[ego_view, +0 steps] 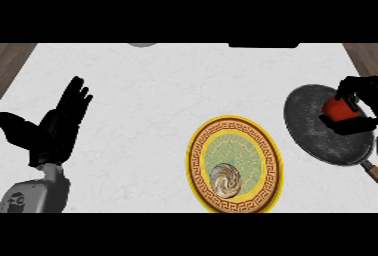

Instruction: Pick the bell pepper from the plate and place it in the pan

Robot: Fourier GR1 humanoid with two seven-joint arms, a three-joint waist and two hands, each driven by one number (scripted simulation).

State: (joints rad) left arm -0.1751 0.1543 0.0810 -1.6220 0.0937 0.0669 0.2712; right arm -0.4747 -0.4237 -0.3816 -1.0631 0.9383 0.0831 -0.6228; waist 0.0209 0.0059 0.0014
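Right hand [353, 107] curled round red bell pepper [338, 108], over dark round metal pan [314, 125]; gold-rimmed patterned plate [235, 165] beside it, lower left, on white marble counter [148, 100]; left hand [63, 122] spread, fingers up, far left

One plate [235, 165] with a yellow patterned rim lies on the surface [162, 90]. One dark pan [314, 125] with one handle [371, 171] sits beside it. One red bell pepper [339, 109] shows. Two black hands are in view: the left hand [63, 122] and the right hand [358, 107].
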